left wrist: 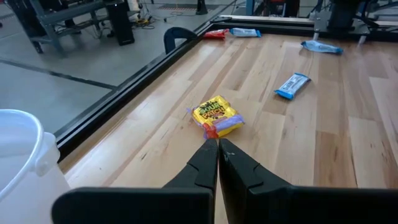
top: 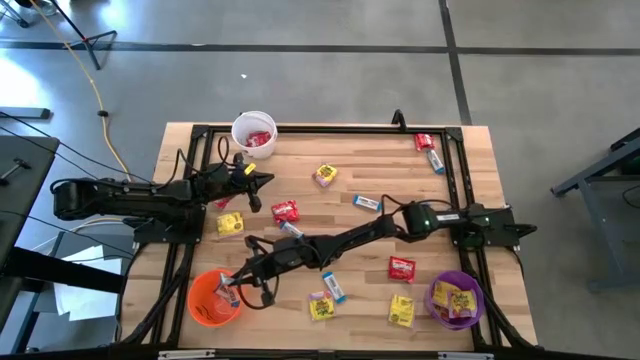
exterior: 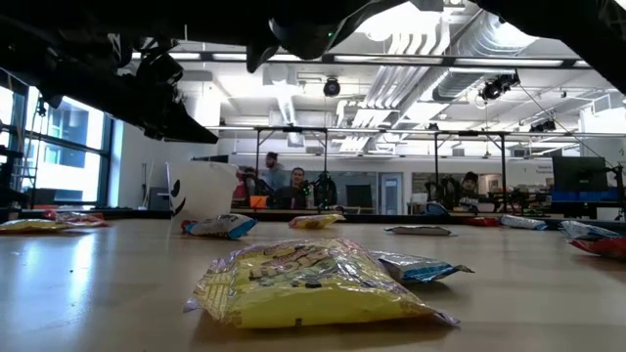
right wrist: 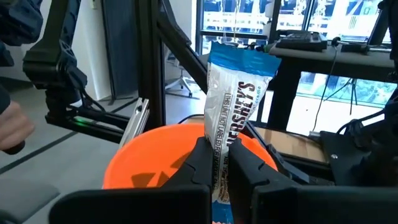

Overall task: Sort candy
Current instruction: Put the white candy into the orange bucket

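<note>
Your right hand (right wrist: 214, 163) grips a blue-and-white bar (right wrist: 233, 109) above the orange cup (top: 214, 298) at the worktop's (top: 350, 170) near left. Your left hand (left wrist: 217, 149) is clenched empty, near the white cup (top: 254, 132).

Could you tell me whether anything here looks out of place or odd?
Nothing looks spilled or damaged. Loose candies lie scattered on the table. The right gripper holds a blue-and-white bar upright over the orange cup; the left gripper is shut, empty, near a yellow candy.
</note>
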